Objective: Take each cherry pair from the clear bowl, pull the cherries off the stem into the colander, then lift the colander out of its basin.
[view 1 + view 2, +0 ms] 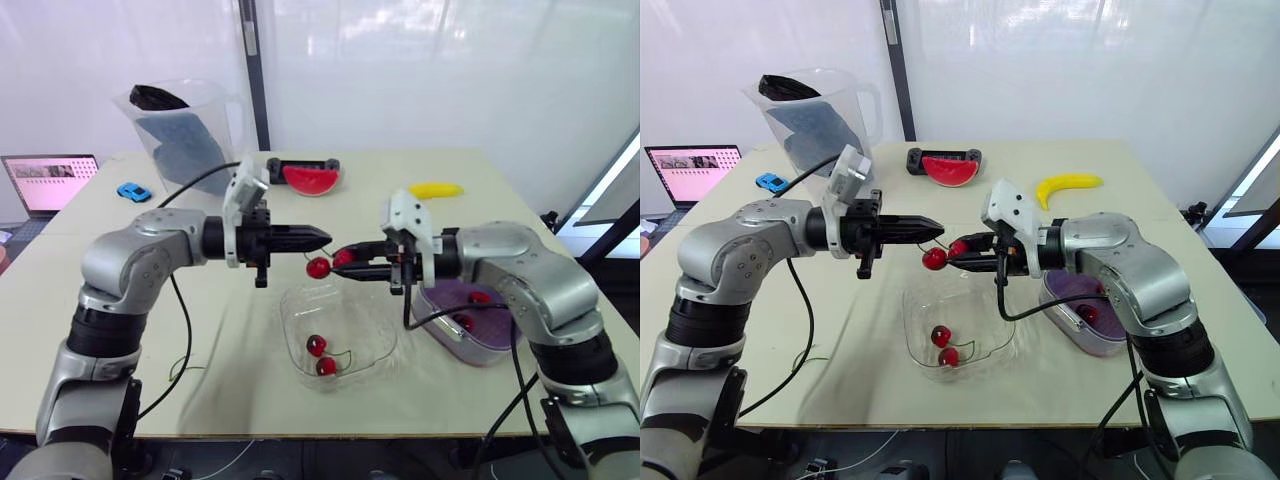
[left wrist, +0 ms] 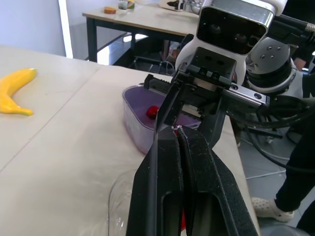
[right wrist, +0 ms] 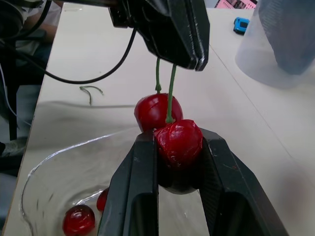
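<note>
A cherry pair hangs above the clear bowl (image 1: 372, 322). My left gripper (image 1: 326, 238) is shut on the top of its green stem (image 3: 170, 93). My right gripper (image 3: 179, 143) is shut on one cherry (image 1: 343, 257) of the pair, while the other cherry (image 1: 318, 268) dangles free beside it. The two grippers meet tip to tip over the bowl's far rim. Another cherry pair (image 1: 321, 356) lies in the bowl. To the right of the bowl sits the purple colander (image 1: 452, 346) in its basin, with a couple of cherries (image 1: 464, 322) inside, partly behind my right forearm.
At the back of the table lie a yellow banana (image 1: 436, 189) and a watermelon slice (image 1: 312, 180). A clear pitcher (image 1: 186, 130), a blue toy car (image 1: 133, 191) and a laptop (image 1: 48, 182) are at the back left. A loose stem (image 3: 91, 90) lies left of the bowl.
</note>
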Controlling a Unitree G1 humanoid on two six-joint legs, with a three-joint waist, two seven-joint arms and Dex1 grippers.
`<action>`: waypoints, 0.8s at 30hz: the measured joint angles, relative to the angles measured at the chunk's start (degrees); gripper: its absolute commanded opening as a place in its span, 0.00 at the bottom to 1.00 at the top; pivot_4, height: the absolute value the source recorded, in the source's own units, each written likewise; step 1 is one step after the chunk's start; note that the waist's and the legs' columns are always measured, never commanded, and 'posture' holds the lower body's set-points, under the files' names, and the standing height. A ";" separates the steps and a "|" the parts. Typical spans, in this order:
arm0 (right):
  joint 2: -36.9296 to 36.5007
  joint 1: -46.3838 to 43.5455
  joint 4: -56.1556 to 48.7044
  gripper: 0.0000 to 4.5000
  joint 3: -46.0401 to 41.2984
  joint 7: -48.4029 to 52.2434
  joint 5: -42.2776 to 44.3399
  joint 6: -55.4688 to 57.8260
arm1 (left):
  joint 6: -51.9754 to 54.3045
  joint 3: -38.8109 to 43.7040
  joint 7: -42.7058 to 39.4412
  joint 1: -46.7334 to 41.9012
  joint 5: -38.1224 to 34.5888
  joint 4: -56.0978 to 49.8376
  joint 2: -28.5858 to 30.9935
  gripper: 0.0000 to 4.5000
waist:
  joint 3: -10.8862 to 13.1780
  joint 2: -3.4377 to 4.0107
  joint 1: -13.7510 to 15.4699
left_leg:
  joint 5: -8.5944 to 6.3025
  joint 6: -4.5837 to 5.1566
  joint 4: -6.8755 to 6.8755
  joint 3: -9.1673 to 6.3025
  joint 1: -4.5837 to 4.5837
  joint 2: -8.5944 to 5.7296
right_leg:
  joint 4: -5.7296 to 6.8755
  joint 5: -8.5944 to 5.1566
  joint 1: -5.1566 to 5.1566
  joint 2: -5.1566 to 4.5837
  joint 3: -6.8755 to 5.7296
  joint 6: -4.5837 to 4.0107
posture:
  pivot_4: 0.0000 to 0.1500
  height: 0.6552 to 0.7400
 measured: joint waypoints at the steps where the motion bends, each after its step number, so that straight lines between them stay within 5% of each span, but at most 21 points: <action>1: -0.37 0.58 -0.32 0.13 -0.02 -0.01 0.12 -0.16 | 0.01 -0.13 0.04 0.06 -0.01 0.00 -0.25 0.00 | 0.00 0.00 0.01 | -0.01 0.02 0.00 0.00 0.00 0.00 | 0.00 0.00 0.01 0.00 0.00 0.00 | 1.00 1.00; 14: -5.43 8.18 2.30 0.13 -5.36 -0.63 3.57 1.39 | -0.33 0.81 1.86 0.13 -0.22 0.27 -0.36 0.00 | 0.00 0.00 0.07 | -0.05 0.09 0.02 -0.01 0.00 0.00 | -0.01 0.00 0.04 0.00 -0.01 0.00 | 1.00 1.00; 24: -24.16 9.25 18.38 0.13 -4.92 3.41 -8.29 -9.02 | -1.61 1.67 3.30 2.21 -0.22 0.26 -1.04 0.00 | 0.00 0.00 0.11 | -0.10 0.17 0.00 0.07 0.00 -0.03 | -0.04 0.00 0.03 0.01 0.00 0.01 | 1.00 1.00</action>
